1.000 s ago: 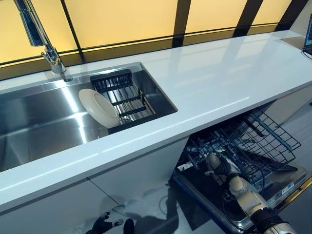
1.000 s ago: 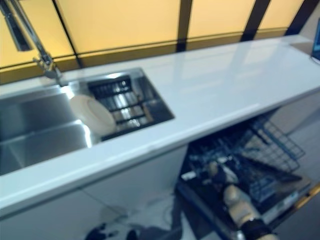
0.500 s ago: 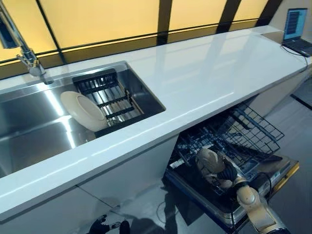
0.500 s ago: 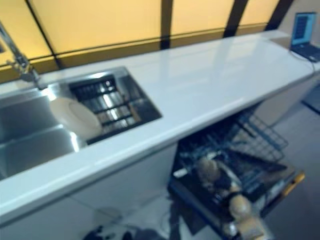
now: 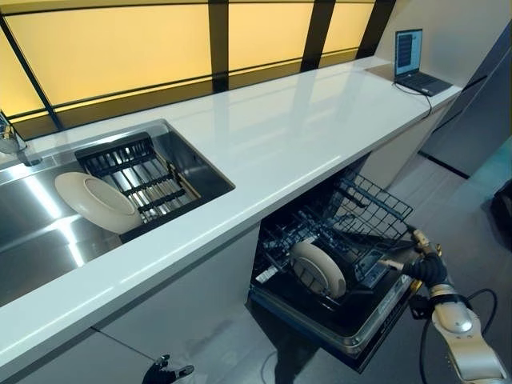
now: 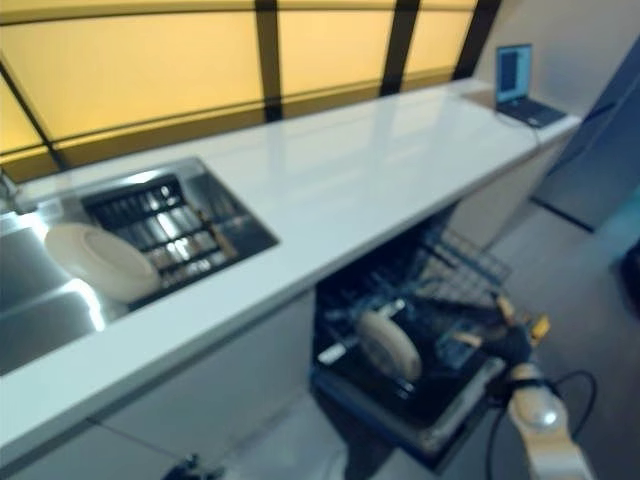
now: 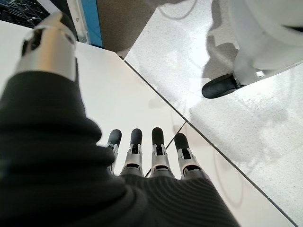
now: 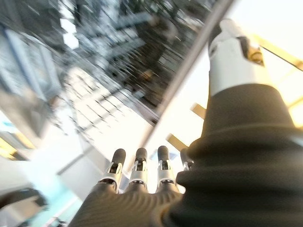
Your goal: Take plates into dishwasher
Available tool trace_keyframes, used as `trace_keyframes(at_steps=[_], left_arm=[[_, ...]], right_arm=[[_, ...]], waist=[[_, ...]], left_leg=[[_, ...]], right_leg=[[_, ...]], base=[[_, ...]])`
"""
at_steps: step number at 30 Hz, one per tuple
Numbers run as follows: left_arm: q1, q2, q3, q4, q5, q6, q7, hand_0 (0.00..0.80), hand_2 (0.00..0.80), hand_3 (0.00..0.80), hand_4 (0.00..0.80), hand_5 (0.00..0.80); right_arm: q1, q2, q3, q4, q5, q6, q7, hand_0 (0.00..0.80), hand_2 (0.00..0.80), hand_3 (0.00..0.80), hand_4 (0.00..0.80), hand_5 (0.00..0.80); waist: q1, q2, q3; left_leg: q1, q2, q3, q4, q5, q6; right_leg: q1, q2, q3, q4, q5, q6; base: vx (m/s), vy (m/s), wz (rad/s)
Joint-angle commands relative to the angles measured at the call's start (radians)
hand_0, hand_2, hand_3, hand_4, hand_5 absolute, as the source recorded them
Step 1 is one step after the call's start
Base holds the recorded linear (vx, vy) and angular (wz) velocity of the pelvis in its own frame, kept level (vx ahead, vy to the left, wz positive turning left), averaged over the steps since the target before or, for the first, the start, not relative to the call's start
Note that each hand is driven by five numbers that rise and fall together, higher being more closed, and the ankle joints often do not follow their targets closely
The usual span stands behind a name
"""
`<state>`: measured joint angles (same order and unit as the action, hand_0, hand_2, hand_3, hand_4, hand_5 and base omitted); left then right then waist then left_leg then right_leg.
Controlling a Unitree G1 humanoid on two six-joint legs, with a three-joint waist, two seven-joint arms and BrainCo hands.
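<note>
My left hand (image 7: pixel 156 156) hangs low by the floor, fingers straight and empty. Far left, one plate (image 5: pixel 94 202) leans on edge in the sink (image 5: pixel 48 248), against the black drying rack (image 5: pixel 140 172). That plate lies up and left of both hands, with the left hand the nearer one, I judge. To the right, below the counter (image 5: pixel 272 136), the dishwasher rack (image 5: pixel 352 232) is pulled out with a second plate (image 5: pixel 318 269) standing upright in its tines. My right hand (image 5: pixel 422 260) sits at the rack's right edge, fingers relaxed, holding nothing.
</note>
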<state>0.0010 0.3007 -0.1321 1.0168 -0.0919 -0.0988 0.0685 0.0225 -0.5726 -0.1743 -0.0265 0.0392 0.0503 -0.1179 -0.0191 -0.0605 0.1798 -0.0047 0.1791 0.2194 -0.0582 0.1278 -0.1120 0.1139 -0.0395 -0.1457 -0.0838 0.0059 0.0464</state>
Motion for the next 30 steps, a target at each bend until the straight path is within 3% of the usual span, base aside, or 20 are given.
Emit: trace_keyframes(at_steps=[1,6,8,12,15,18,21,22,25,26,27,28,30], left_arm=[[-0.016,0.005,0.01,0.055,0.001,-0.013,0.015,0.0,0.0,0.0,0.0,0.0],[0.008,-0.009,0.008,0.089,-0.001,-0.034,0.002,0.0,0.0,0.0,0.0,0.0],[0.013,-0.014,0.009,0.106,0.007,-0.038,-0.011,0.0,0.0,0.0,0.0,0.0],[0.045,-0.022,0.017,0.118,0.012,-0.049,-0.018,0.0,0.0,0.0,0.0,0.0],[0.067,-0.016,0.033,0.118,0.011,-0.058,-0.027,0.0,0.0,0.0,0.0,0.0],[0.078,-0.018,0.036,0.116,0.011,-0.067,-0.024,0.0,0.0,0.0,0.0,0.0],[0.077,-0.015,0.039,0.118,0.007,-0.078,-0.027,0.0,0.0,0.0,0.0,0.0],[0.076,-0.013,0.039,0.12,0.014,-0.079,-0.029,0.0,0.0,0.0,0.0,0.0],[0.067,-0.009,0.023,0.13,0.037,-0.078,-0.035,0.0,0.0,0.0,0.0,0.0],[0.059,-0.007,0.011,0.133,0.042,-0.073,-0.039,0.0,0.0,0.0,0.0,0.0],[0.059,-0.007,0.011,0.133,0.042,-0.073,-0.039,0.0,0.0,0.0,0.0,0.0],[0.047,0.002,-0.011,0.133,0.049,-0.059,-0.042,0.0,0.0,0.0,0.0,0.0],[0.039,0.012,-0.028,0.126,0.05,-0.038,-0.041,0.0,0.0,0.0,0.0,0.0]], right_arm=[[-0.041,-0.085,-0.058,-0.116,0.042,-0.095,-0.017,0.0,0.0,0.0,0.0,0.0],[-0.099,-0.127,-0.065,-0.155,0.062,-0.101,-0.006,0.0,0.0,0.0,0.0,0.0],[-0.112,-0.139,-0.069,-0.162,0.066,-0.11,-0.005,0.0,0.0,0.0,0.0,0.0],[-0.124,-0.165,-0.09,-0.184,0.111,-0.17,0.02,0.0,0.0,0.0,0.0,0.0],[-0.112,-0.159,-0.11,-0.212,0.153,-0.225,0.051,0.0,0.0,0.0,0.0,0.0],[-0.098,-0.152,-0.12,-0.234,0.164,-0.255,0.064,0.0,0.0,0.0,0.0,0.0],[-0.117,-0.145,-0.115,-0.257,0.15,-0.257,0.055,0.0,0.0,0.0,0.0,0.0],[-0.124,-0.141,-0.112,-0.261,0.142,-0.256,0.053,0.0,0.0,0.0,0.0,0.0],[-0.145,-0.128,-0.092,-0.271,0.125,-0.242,0.043,0.0,0.0,0.0,0.0,0.0],[-0.153,-0.122,-0.079,-0.272,0.117,-0.239,0.039,0.0,0.0,0.0,0.0,0.0],[-0.153,-0.122,-0.078,-0.272,0.117,-0.239,0.039,0.0,0.0,0.0,0.0,0.0],[-0.161,-0.124,-0.055,-0.278,0.12,-0.23,0.025,0.0,0.0,0.0,0.0,0.0],[-0.177,-0.135,-0.039,-0.27,0.135,-0.221,0.015,0.0,0.0,0.0,0.0,0.0]], waist=[[-0.005,0.018,-0.071],[0.016,0.033,-0.078],[0.016,0.035,-0.078],[0.02,0.018,-0.077],[0.024,0.01,-0.08],[0.042,0.005,-0.086],[0.075,0.001,-0.101],[0.082,0.0,-0.107],[0.084,-0.002,-0.109],[0.082,0.008,-0.111],[0.082,0.008,-0.113],[0.07,0.029,-0.105],[0.051,0.04,-0.094]], left_leg=[[-0.116,0.078,-0.026,0.019,0.049,-0.018],[-0.127,0.06,-0.051,0.088,0.028,-0.017],[-0.142,0.049,-0.023,0.152,0.015,-0.014],[-0.165,0.019,0.056,0.308,-0.07,0.015],[-0.144,-0.005,0.093,0.302,-0.12,0.033],[-0.138,-0.034,0.071,0.28,-0.121,0.038],[-0.11,-0.094,0.028,0.216,-0.121,0.075],[-0.104,-0.113,0.016,0.195,-0.118,0.09],[-0.071,-0.164,-0.024,0.147,-0.124,0.132],[-0.061,-0.179,-0.047,0.129,-0.121,0.154],[-0.063,-0.179,-0.046,0.128,-0.12,0.155],[-0.038,-0.193,-0.092,0.11,-0.124,0.179],[-0.007,-0.199,-0.127,0.085,-0.125,0.184]], right_leg=[[0.015,-0.025,0.018,0.135,-0.108,-0.002],[0.032,-0.027,-0.008,0.169,-0.132,-0.021],[0.045,-0.034,-0.031,0.173,-0.138,-0.027],[0.063,-0.07,-0.078,0.168,-0.126,-0.022],[0.075,-0.091,-0.104,0.156,-0.11,-0.004],[0.087,-0.106,-0.111,0.147,-0.099,0.012],[0.091,-0.152,-0.131,0.181,-0.088,0.054],[0.077,-0.174,-0.132,0.213,-0.054,0.066],[0.0,-0.242,-0.103,0.397,0.044,0.082],[-0.048,-0.262,-0.07,0.508,0.1,0.082],[-0.051,-0.262,-0.069,0.51,0.1,0.083],[-0.14,-0.26,0.004,0.684,0.162,0.078],[-0.231,-0.223,0.062,0.749,0.168,0.068]], base=[[0.015,-0.076,0.02],[0.049,-0.027,0.04],[0.067,0.025,0.25],[0.066,0.091,0.47],[0.144,0.204,0.42],[0.138,0.198,0.35],[0.197,0.319,0.42],[0.17,0.301,0.47],[0.146,0.344,0.74],[0.087,0.217,0.52],[0.15,0.314,0.8],[0.145,0.216,0.79],[0.166,0.131,0.82]])
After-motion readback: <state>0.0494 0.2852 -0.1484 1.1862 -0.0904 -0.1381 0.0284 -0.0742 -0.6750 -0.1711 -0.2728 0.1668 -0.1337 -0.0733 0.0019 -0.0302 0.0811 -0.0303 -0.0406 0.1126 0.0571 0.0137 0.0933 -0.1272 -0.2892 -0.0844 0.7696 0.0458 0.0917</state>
